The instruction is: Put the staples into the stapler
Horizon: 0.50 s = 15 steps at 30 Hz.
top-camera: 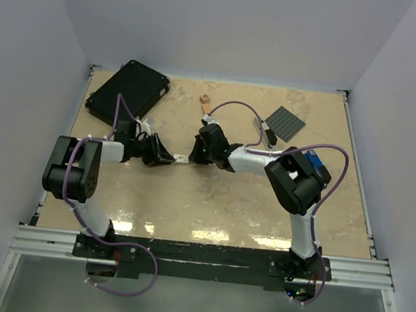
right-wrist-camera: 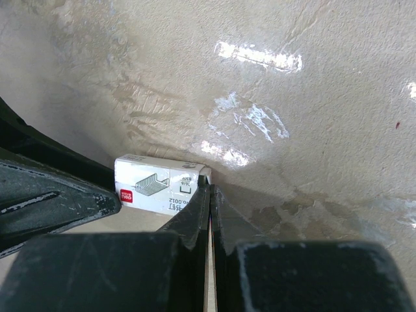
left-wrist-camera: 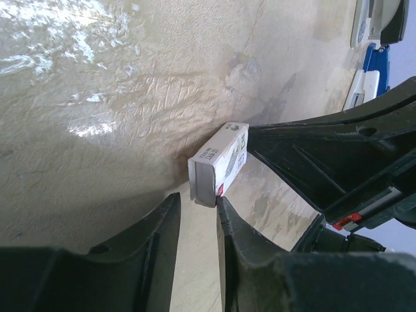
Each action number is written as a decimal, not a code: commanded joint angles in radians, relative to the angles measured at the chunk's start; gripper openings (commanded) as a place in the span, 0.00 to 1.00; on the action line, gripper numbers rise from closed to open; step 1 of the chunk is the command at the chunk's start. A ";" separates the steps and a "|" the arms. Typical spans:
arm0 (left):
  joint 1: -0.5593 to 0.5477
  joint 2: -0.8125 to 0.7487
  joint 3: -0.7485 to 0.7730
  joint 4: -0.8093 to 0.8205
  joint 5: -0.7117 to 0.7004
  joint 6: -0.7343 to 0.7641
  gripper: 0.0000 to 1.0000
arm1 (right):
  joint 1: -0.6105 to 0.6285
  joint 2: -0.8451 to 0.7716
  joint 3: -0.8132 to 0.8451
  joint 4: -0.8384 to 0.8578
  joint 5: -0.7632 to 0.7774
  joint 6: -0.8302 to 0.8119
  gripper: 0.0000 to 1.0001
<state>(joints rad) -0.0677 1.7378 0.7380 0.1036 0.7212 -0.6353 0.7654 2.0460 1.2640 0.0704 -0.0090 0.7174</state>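
The beige surface (top-camera: 210, 208) carries a flat black case (top-camera: 129, 89) at about 10 o'clock and a grey studded plate (top-camera: 285, 123) at about 1 o'clock. A blue stapler (top-camera: 312, 164) shows at 3 o'clock, partly hidden behind the right arm. The slim silver-and-black stapler (top-camera: 265, 134) lies just beside the plate, on its 8 o'clock side, well apart from both claws.

The left claw (left-wrist-camera: 197, 203) is low over the middle of the surface. Its fingers are released to a narrow gap with nothing between them. The right claw (right-wrist-camera: 209, 188) is clenched on the box's thin end flap, and its closed tip touches the box.

The white box of staples (left-wrist-camera: 221, 159) lies on the surface between them, with the left claw at its 9 o'clock and the right claw at its 3 o'clock. One end sits right at the left fingertips.

A small orange piece (top-camera: 206, 102) lies at 12 o'clock.
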 commanded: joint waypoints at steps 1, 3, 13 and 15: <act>0.000 -0.061 0.009 0.014 -0.012 0.005 0.34 | 0.000 -0.040 0.034 -0.027 0.060 -0.019 0.00; 0.000 -0.076 0.006 0.027 -0.008 0.002 0.35 | -0.002 -0.038 0.035 -0.027 0.061 -0.021 0.00; -0.012 -0.086 -0.009 0.082 0.021 -0.024 0.34 | 0.008 -0.040 0.044 -0.043 0.086 -0.030 0.00; -0.021 -0.084 -0.006 0.082 0.021 -0.024 0.34 | 0.009 -0.041 0.048 -0.046 0.093 -0.032 0.00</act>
<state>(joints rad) -0.0727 1.6787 0.7376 0.1390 0.7162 -0.6453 0.7677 2.0460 1.2747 0.0563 0.0334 0.7109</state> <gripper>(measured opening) 0.347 0.007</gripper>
